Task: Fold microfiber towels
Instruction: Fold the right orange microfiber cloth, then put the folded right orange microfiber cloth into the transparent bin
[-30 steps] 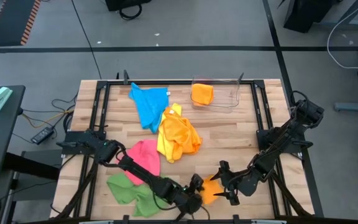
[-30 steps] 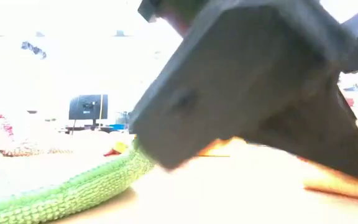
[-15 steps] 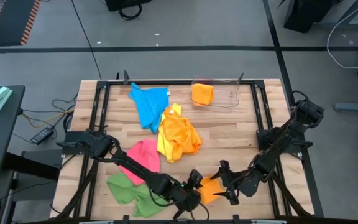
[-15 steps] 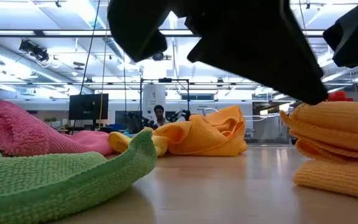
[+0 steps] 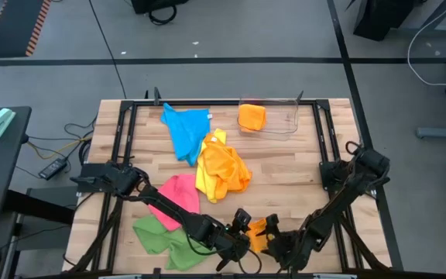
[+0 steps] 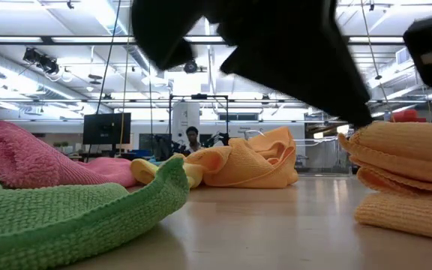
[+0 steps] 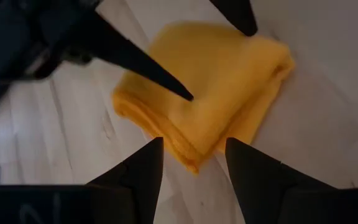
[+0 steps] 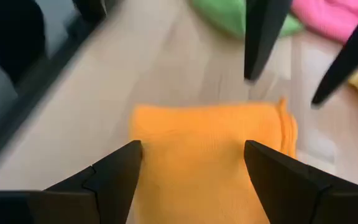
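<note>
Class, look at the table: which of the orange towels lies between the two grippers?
The small folded orange towel at the near edge, apart from the crumpled orange one mid-table and the one in the clear bin.

Folded orange towel (image 6: 407,176) at right, green towel (image 6: 73,217) at left

We get the high view looking straight down on the whole table (image 5: 285,167) from well above, and the low view sitting at tabletop height on the near edge, facing level across the wood into the room behind. Both wrist views look down past their own fingers from very close at the same folded orange towel (image 7: 210,87) (image 8: 210,155), which we also see in the high view near the table's front edge and at the low view's right.
</note>
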### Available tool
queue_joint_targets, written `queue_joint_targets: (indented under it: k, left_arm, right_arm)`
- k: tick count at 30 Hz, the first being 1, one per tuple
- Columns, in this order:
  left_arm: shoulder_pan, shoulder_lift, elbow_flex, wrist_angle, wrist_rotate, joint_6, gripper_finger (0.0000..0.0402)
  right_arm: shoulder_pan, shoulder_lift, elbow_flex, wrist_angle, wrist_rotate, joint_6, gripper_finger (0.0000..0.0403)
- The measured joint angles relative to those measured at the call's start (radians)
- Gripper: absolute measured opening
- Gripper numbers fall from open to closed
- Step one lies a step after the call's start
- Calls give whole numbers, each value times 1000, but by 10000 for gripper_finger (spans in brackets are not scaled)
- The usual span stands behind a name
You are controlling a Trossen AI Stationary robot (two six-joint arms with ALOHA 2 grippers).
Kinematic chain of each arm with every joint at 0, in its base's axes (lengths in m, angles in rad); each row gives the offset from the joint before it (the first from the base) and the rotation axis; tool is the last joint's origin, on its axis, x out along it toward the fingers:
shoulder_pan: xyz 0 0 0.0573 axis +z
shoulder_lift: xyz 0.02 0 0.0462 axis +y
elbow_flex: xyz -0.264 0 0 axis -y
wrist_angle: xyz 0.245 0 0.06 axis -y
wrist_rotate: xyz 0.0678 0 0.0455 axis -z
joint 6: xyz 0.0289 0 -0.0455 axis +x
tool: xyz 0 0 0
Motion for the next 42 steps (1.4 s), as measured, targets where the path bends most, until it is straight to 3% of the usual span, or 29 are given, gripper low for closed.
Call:
queue_joint_targets:
  k: [8, 15, 22, 35, 42]
  left_arm:
    - [-6, -26, 0, -63, -22, -26, 172]
    - [-5, -26, 0, -86, -42, -28, 172]
    - [12, -26, 0, -87, -43, -130, 181]
    - [10, 41, 1, 28, -45, 72, 260]
    - [27, 58, 0, 46, -64, 209, 308]
  right_arm:
    - [-39, 8, 3, -130, 59, 49, 291]
    - [-88, 5, 3, -197, 63, -20, 291]
    - [-128, -35, 0, -225, 41, -92, 291]
    - [-56, -300, 0, -397, -68, 200, 291]
    - [-5, -302, 0, -373, -18, 262, 291]
